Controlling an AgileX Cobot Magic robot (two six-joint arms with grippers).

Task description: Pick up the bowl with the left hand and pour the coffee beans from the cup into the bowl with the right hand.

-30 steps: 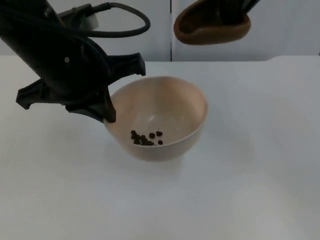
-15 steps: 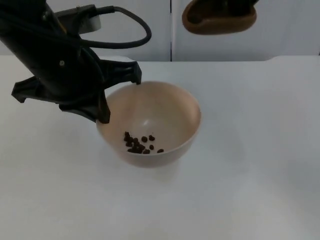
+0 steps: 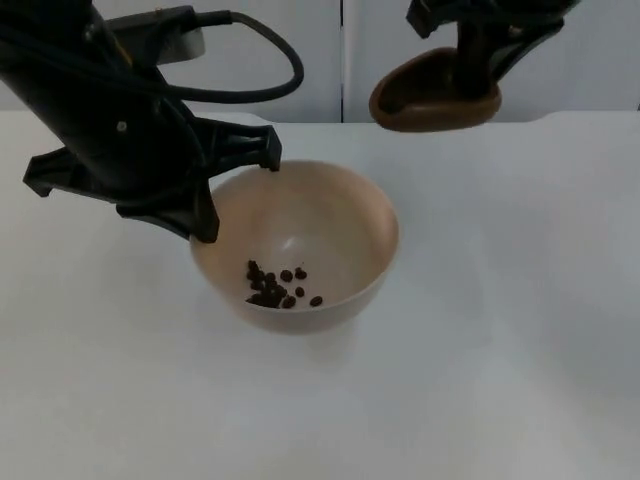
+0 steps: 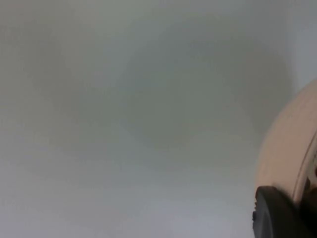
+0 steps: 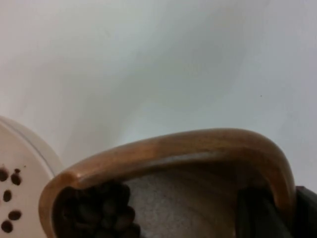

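Your left gripper (image 3: 236, 190) grips the bowl (image 3: 340, 215), beans (image 3: 278, 285) inside; right gripper (image 3: 480, 75) holds the cup (image 3: 425, 100), seemingly not empty.

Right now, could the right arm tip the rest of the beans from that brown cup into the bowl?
Probably yes. The right hand holds the cup up beyond the bowl, with open air between. The left hand grips the near-left rim, leaving the bowl's mouth open.

Top camera looks down and forward over the table (image 3: 480, 380) toward the wall. Left wrist camera sits close against the bowl (image 4: 290, 153). Right wrist camera peers along the cup (image 5: 168, 163); it shares the bowl with both others.
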